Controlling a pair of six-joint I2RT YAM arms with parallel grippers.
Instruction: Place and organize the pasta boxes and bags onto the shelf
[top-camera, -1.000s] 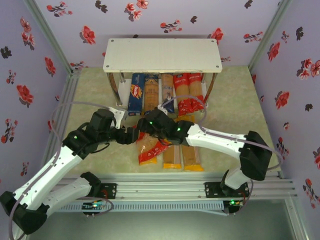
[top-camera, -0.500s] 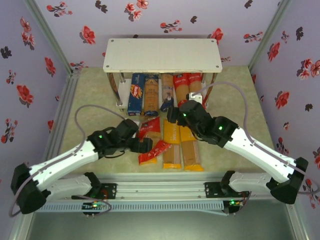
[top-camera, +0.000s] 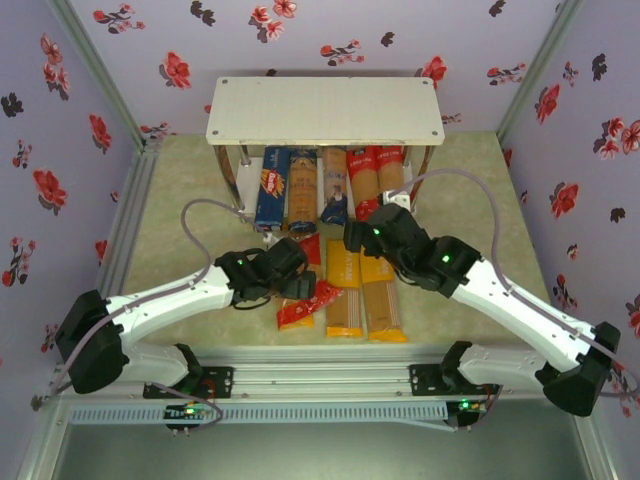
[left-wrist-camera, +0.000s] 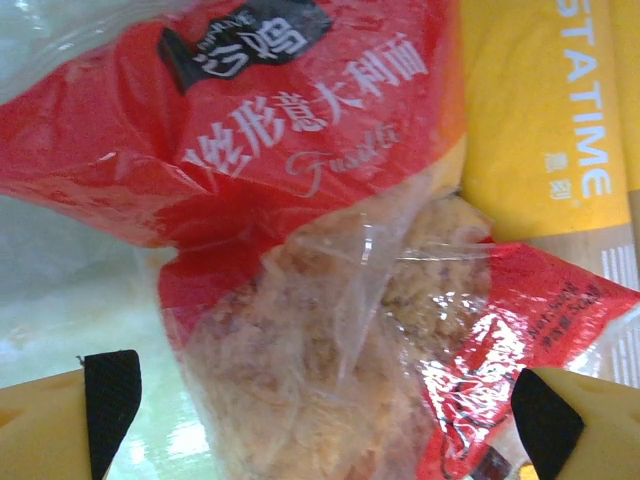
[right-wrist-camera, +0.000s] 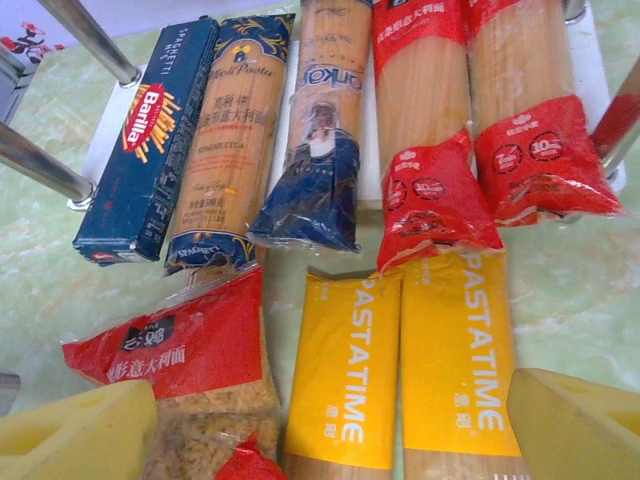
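Note:
The wide red bag (left-wrist-camera: 300, 170) of short pasta lies on the table in front of the shelf (top-camera: 325, 110). My left gripper (left-wrist-camera: 320, 435) is open and low over it, the bag's clear lower half between the fingers (left-wrist-camera: 105, 405). My right gripper (right-wrist-camera: 330, 440) hovers open above two yellow bags (right-wrist-camera: 345, 380) lying side by side to the right of the red bag (right-wrist-camera: 180, 350). On the shelf's lower board (right-wrist-camera: 105, 135) lie a dark-blue box (right-wrist-camera: 150, 140), a brownish pack (right-wrist-camera: 235, 140), a brown-and-blue pack (right-wrist-camera: 320, 130) and two long red bags (right-wrist-camera: 425, 130).
Shiny metal shelf legs (right-wrist-camera: 90, 35) stand at the lower board's left corners. The shelf's top board (top-camera: 325, 95) is bare. Flowered walls (top-camera: 60, 130) enclose the green table (top-camera: 180, 200) on three sides, and a metal rail (top-camera: 330, 370) runs along the near edge.
My left gripper has slid right onto the wide red bag. My right arm has swung off that bag to the right and now sits over the yellow bags.

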